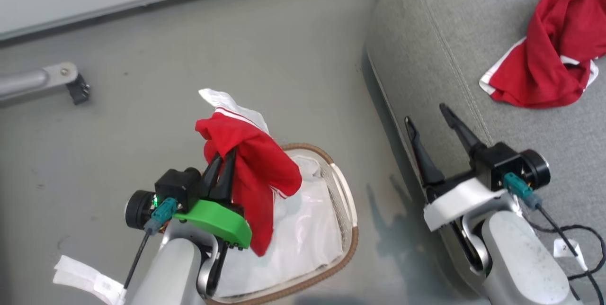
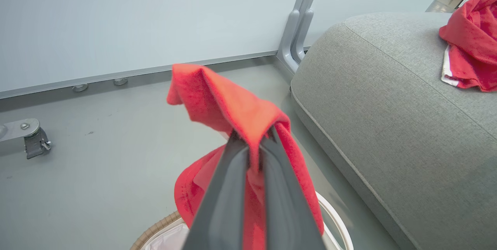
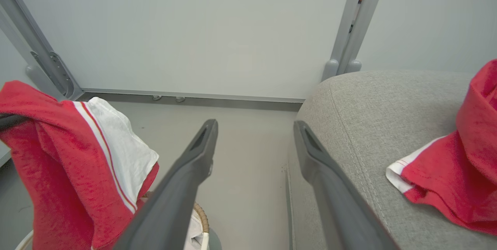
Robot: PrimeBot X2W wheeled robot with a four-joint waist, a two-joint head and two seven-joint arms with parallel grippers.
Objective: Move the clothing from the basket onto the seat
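Red garment (image 1: 258, 172), pinched between left gripper (image 1: 226, 156) jaws, hangs over basket (image 1: 349, 215), ready for seat (image 1: 426, 35); right gripper (image 1: 426, 113) spread, empty.

The head view looks steeply down at the floor (image 1: 189, 58), the basket (image 1: 351, 219) and the seat (image 1: 426, 35) edge. Both wrist views face low toward the white wall (image 3: 194, 28) — the left one close behind a held red garment (image 2: 233, 102). All share the seat's rounded corner.
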